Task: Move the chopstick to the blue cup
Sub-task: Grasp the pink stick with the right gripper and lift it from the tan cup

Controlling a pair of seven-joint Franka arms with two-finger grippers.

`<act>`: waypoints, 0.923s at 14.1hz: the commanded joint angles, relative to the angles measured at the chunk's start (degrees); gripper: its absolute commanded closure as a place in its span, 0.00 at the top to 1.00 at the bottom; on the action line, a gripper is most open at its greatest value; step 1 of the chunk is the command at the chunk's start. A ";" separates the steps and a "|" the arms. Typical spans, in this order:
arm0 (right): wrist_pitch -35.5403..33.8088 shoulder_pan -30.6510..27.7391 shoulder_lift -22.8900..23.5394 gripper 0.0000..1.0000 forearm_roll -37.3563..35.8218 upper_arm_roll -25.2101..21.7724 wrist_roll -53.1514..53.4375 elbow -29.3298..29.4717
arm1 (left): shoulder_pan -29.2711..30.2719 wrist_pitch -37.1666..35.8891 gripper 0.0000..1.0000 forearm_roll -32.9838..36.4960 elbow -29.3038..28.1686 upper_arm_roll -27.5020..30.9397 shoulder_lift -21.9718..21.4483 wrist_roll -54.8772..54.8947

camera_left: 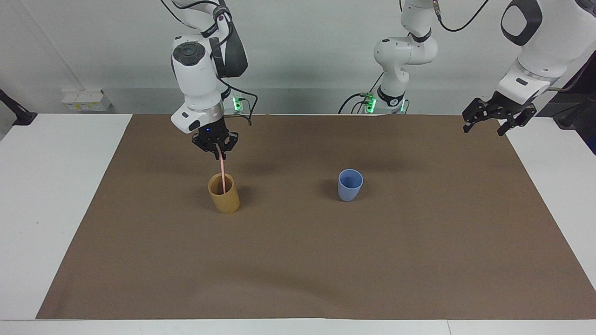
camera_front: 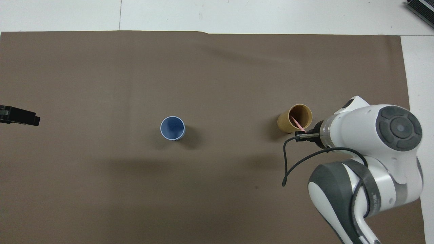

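Observation:
The pale-pink chopstick [camera_left: 222, 174] [camera_front: 297, 124] stands nearly upright, its lower end inside the tan-brown cup [camera_left: 224, 193] [camera_front: 294, 118]. My right gripper [camera_left: 219, 154] [camera_front: 304, 136] hangs above that cup, shut on the chopstick's top end. The light-blue cup [camera_left: 349, 184] [camera_front: 173, 128] stands upright near the mat's middle with nothing showing inside it. My left gripper [camera_left: 499, 122] [camera_front: 20, 116] waits open in the air over the mat's edge at the left arm's end of the table, holding nothing.
A brown mat [camera_left: 298, 260] covers most of the white table [camera_left: 51, 195]. A loose black cable [camera_front: 288, 162] dangles from the right wrist. A small white box [camera_left: 86, 100] sits by the wall at the right arm's end.

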 commanded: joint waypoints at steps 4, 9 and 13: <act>-0.12 -0.63 -0.95 0.00 1.18 0.35 0.13 1.80 | 0.27 -0.69 1.00 0.49 0.50 -0.20 -0.60 0.42; -9.42 -1.07 -0.51 0.00 1.27 0.26 0.13 10.49 | 0.27 -0.77 1.00 0.49 0.50 -0.20 -0.51 0.42; -18.47 -1.42 0.11 0.00 1.27 -0.09 0.22 19.37 | 0.27 -0.77 1.00 0.49 0.50 -0.20 -0.51 0.42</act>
